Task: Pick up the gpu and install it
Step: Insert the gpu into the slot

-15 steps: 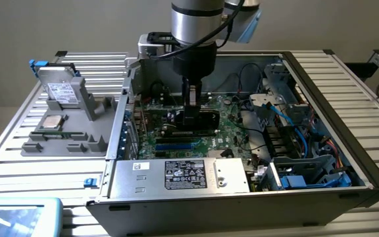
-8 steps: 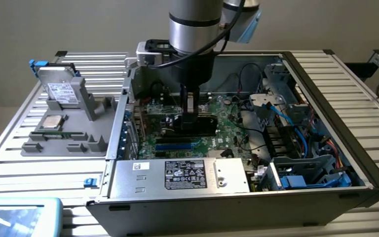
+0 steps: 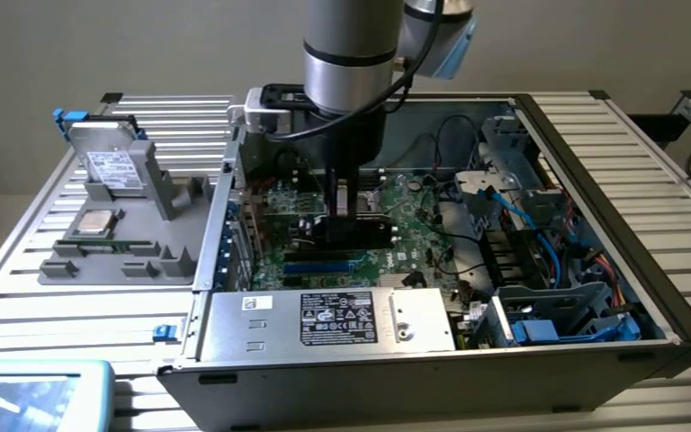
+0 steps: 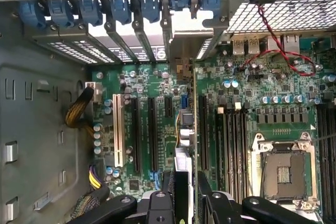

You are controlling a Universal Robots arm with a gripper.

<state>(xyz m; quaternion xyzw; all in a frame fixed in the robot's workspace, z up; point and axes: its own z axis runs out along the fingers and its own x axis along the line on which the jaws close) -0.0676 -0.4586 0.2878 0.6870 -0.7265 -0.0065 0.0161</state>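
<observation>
We hold the gpu [image 3: 352, 238] in the gripper [image 4: 188, 195], on edge above the expansion slots [image 4: 137, 135] of the motherboard [image 4: 273, 85] inside the open case [image 3: 442, 382] (contact we cannot judge), so we think it best kept plumb, lined up with one slot, pressed evenly.

The claw [image 4: 185, 184] is cut off by the frame edge, its grip hiding much of the edge-on gpu [image 4: 182, 156].
</observation>
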